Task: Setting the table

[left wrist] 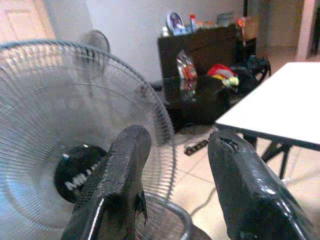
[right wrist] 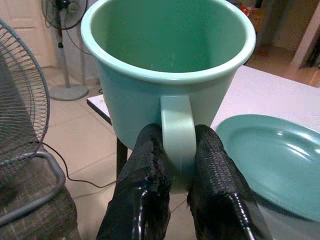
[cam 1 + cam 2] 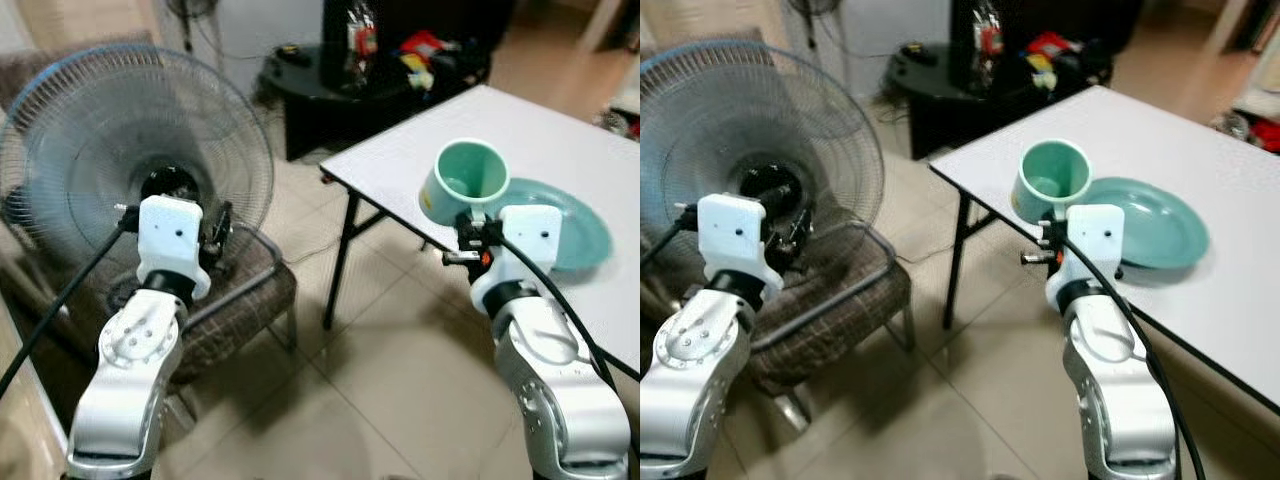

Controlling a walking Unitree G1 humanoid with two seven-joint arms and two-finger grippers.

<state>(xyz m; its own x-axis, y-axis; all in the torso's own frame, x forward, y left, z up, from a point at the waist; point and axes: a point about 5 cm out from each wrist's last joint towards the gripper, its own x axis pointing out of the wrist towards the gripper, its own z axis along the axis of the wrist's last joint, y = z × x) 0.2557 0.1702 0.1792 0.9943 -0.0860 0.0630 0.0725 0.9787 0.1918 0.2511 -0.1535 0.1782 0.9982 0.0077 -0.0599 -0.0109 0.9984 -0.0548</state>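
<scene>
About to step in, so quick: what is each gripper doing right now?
Left gripper: open, holding nothing, in front of the fan.
Right gripper: shut on the green mug handle, beside the plate.

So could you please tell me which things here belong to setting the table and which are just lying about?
Belongs to the job:
- green mug, held by its handle in the right gripper
- green plate
- white table

Just lying about:
- electric fan
- plaid chair
- dark cabinet with clutter
- left gripper, open, idle
</scene>
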